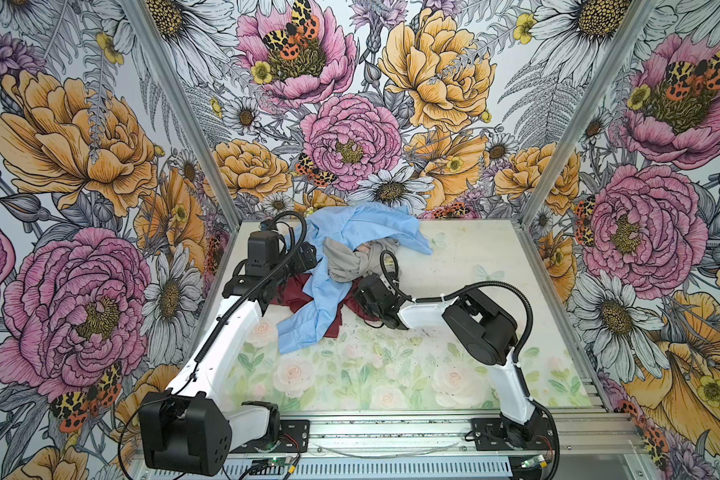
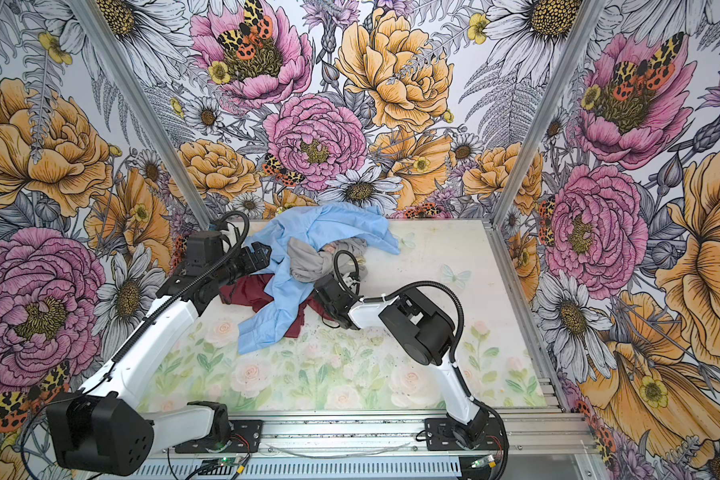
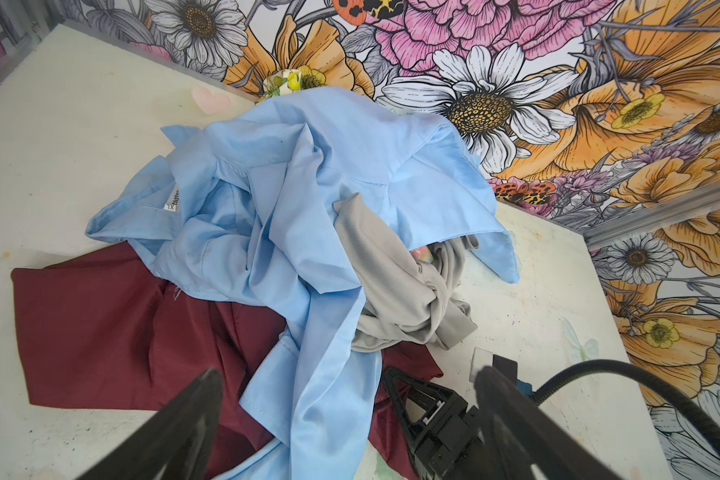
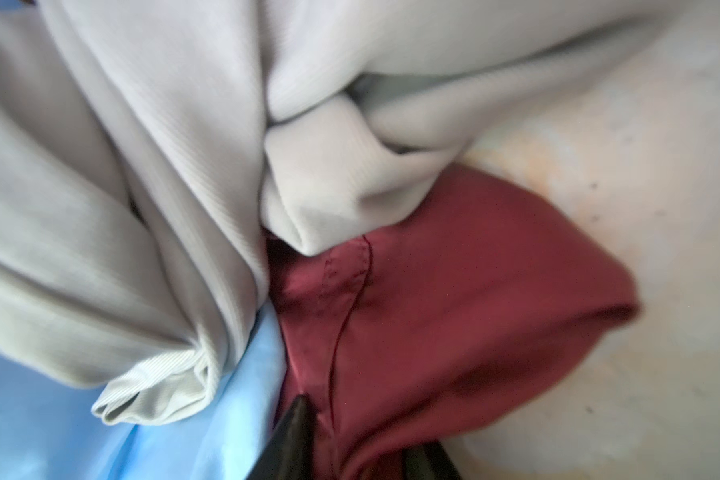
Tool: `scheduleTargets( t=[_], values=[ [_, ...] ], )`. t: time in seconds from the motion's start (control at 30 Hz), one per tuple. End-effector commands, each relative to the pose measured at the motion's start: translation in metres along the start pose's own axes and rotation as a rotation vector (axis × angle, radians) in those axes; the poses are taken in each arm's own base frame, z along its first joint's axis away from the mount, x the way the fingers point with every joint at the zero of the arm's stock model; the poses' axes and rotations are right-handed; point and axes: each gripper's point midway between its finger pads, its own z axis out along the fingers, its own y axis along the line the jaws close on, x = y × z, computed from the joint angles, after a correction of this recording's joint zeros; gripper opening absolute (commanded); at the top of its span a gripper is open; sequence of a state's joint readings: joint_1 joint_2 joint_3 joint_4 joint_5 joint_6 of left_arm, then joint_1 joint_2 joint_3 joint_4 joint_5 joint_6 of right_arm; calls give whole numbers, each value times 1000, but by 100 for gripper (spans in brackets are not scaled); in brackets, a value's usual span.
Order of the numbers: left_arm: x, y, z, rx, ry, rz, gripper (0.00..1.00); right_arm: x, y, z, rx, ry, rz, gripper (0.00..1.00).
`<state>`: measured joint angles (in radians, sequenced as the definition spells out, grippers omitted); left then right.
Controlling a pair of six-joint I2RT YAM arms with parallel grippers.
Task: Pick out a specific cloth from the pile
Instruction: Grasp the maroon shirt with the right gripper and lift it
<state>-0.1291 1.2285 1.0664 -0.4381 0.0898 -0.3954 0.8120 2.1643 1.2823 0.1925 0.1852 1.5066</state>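
Note:
The pile [image 1: 341,257] lies at the back of the table in both top views. The cloth [image 1: 296,291], dark maroon and slightly shiny, lies lowest, under a large light blue cloth [image 1: 350,228] and a knotted grey one [image 1: 346,262]. My right gripper [image 1: 356,297] is at the pile's right edge. In the right wrist view its fingers [image 4: 298,419] are closing on a bunched fold of the cloth [image 4: 454,291], beside the grey cloth [image 4: 142,166]. My left gripper [image 3: 350,374] hangs open over the pile's left side, above the cloth [image 3: 100,324] and the light blue cloth [image 3: 287,187], holding nothing.
Flower-printed walls with aluminium posts [image 1: 208,137] close in the table [image 1: 474,257] at the back and sides. A small scrap of flower-printed fabric [image 3: 283,81] peeks out behind the light blue cloth. Both arm bases stand on the rail [image 1: 391,432] at the front edge.

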Motion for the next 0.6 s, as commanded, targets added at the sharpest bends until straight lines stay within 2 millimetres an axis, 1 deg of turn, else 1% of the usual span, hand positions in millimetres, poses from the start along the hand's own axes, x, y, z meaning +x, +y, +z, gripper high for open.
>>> scheduleTargets(
  t=[0.0,0.1,0.13,0.23,0.33,0.5,0.57],
  values=[
    [6,3,5,-14,7,-9,96,-11,-27,6,104,-42,-109,15],
    [6,3,6,-16,8,-7,96,-25,5,-9,46,-96,-196,2],
    [6,3,5,-16,7,-7,96,-29,15,-14,30,-111,-215,0],
    [5,3,4,-19,4,-6,96,-38,53,-33,-39,-149,-299,0],
    [5,5,4,-26,1,-4,96,-46,92,-57,-113,-192,-366,0],
    [3,8,4,-41,-6,-7,96,-57,168,-106,-266,-262,-481,0],
    [2,11,3,-46,-10,-13,96,-62,194,-124,-329,-291,-519,0]
  ],
)
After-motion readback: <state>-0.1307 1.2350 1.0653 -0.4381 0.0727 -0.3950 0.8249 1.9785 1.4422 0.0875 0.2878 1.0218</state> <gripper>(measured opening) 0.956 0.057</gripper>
